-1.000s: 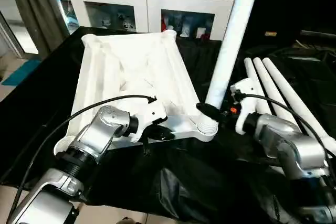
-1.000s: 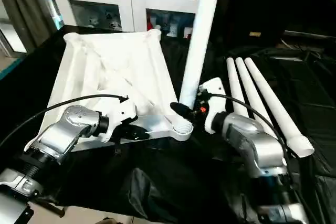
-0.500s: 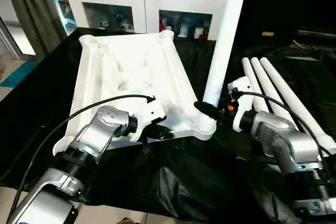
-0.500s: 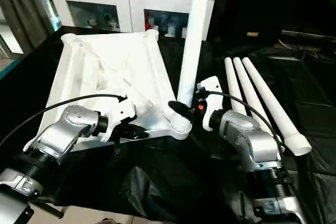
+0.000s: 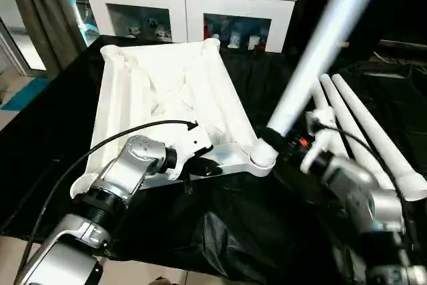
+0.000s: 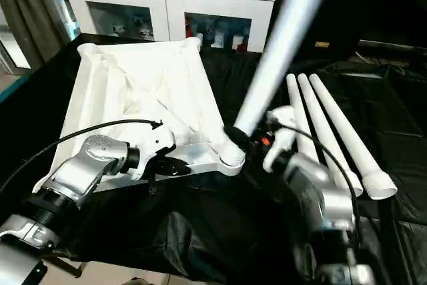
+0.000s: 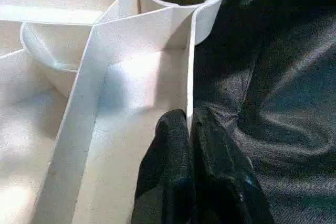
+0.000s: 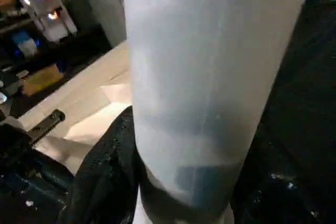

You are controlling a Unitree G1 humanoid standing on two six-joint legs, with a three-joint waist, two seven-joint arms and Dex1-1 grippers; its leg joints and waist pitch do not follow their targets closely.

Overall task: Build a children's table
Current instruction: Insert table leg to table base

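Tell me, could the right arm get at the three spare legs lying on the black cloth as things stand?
Probably not yet: the right gripper is clamped on the leg at the tabletop's corner socket. The spare legs lie unobstructed beside that arm.

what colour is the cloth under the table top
Black cloth, slightly shiny, clearest in the left eye view.

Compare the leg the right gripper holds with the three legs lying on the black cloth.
The held leg stands tilted, foot at the tabletop's corner socket, clamped by the right gripper. The three spare legs lie flat, side by side, untouched. All are white tapered tubes.
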